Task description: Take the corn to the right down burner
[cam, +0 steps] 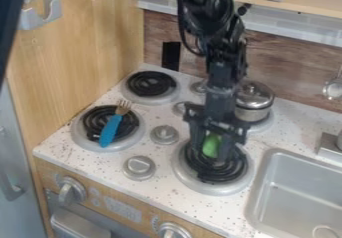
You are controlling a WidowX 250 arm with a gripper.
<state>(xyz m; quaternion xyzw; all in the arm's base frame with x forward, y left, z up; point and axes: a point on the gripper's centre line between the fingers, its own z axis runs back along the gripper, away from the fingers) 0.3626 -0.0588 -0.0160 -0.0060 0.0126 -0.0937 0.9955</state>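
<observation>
Over the lower right burner [201, 178], the gripper [212, 149] hangs down with its fingers on either side of a green piece. This green piece, which I take for the corn [212, 145], sits upright or slightly tilted between them, and the gripper looks shut on it. No yellow part of it can be made out. The fingertips come down close to the black coil; whether the corn touches the coil cannot be told.
A blue-handled fork [110, 130] lies on the lower left burner. Behind the gripper, a lidded metal pot [254, 101] stands on the upper right burner. Several grey knobs [164, 135] sit between the burners. The sink [299, 187] is at the right, and a wooden wall [87, 47] rises at the left.
</observation>
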